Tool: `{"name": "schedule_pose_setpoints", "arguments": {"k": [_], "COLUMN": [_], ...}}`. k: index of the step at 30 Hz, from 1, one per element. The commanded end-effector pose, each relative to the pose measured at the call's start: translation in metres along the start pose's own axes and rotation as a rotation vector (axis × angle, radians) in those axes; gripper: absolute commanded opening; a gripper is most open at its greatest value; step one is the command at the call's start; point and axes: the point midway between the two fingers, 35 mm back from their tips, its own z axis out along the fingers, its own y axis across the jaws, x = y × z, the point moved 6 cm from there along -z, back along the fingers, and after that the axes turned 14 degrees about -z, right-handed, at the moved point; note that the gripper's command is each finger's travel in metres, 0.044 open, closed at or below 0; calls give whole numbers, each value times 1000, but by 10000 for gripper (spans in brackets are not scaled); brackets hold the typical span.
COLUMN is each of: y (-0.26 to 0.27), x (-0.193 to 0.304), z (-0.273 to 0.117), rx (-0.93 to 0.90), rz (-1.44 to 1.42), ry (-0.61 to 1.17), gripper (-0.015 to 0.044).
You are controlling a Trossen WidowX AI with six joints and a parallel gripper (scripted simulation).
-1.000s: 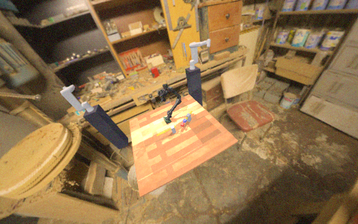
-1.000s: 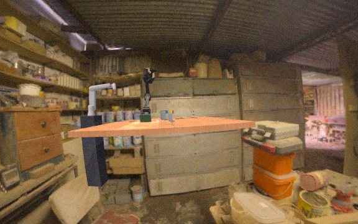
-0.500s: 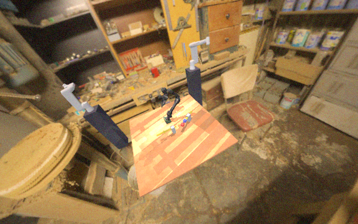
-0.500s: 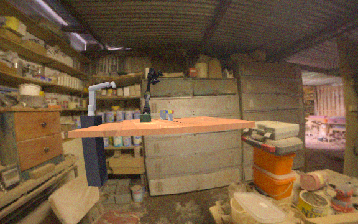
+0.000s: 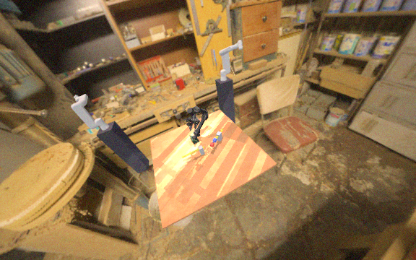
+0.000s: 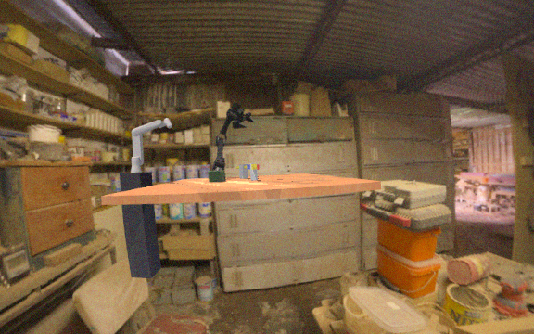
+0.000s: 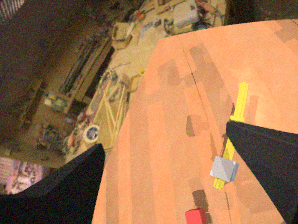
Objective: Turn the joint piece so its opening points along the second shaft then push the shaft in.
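Observation:
My gripper is open and empty, raised high above the table and the parts. The second shaft, yellow, passes through its grey block, with a short end out on the joint side. The red joint piece stands apart from that end; the wrist view cuts it off at the bottom edge. Behind it are a blue part and the other grey block. Which way the opening points is too small to tell.
The parts stand on the wooden table near the arm's dark green base. Two pale arms on dark pedestals stand beyond the table's edges. A chair stands off to the right in the top view.

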Motion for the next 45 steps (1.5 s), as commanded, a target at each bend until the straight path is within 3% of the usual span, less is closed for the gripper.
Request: {"name": "schedule_pose_setpoints", "arguments": {"k": [1,29,45], "y": [7,54,68], "x": [8,96,154], "z": [19,129,165], "rx": [5,-121,-263], "rz": [-105,-825,-1142], "ry": [82,641,901], "gripper": [440,440,440]}}
